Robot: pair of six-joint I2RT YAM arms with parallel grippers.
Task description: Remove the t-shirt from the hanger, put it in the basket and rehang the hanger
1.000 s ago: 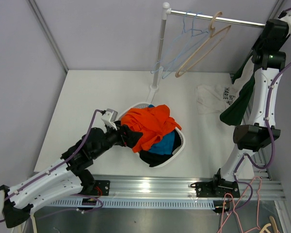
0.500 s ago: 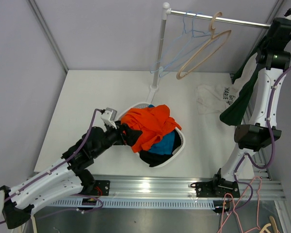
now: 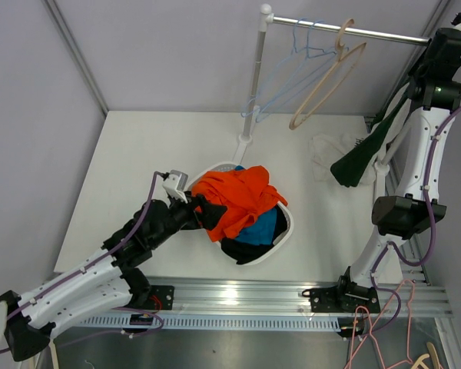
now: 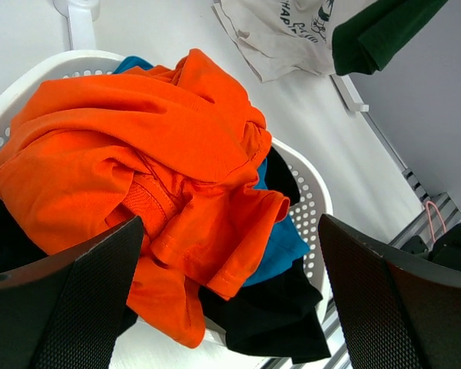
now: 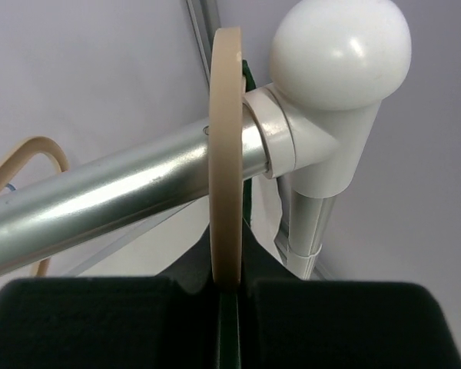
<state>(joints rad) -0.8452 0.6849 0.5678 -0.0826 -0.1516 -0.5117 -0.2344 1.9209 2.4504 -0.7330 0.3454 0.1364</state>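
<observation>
Loosely bunched dark green t-shirt (image 3: 359,159), hanging slantwise, on beige hanger (image 5: 226,154)

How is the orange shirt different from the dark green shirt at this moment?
The orange shirt lies crumpled on a pile in the white basket; the dark green shirt hangs in the air by the right arm. The orange one is bright, the green one very dark. Neither is spread flat.

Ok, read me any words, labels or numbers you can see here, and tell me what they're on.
White t-shirt: dark printed letters, cut off at the frame edge and too blurred to read.
No other text is visible anywhere.
</observation>
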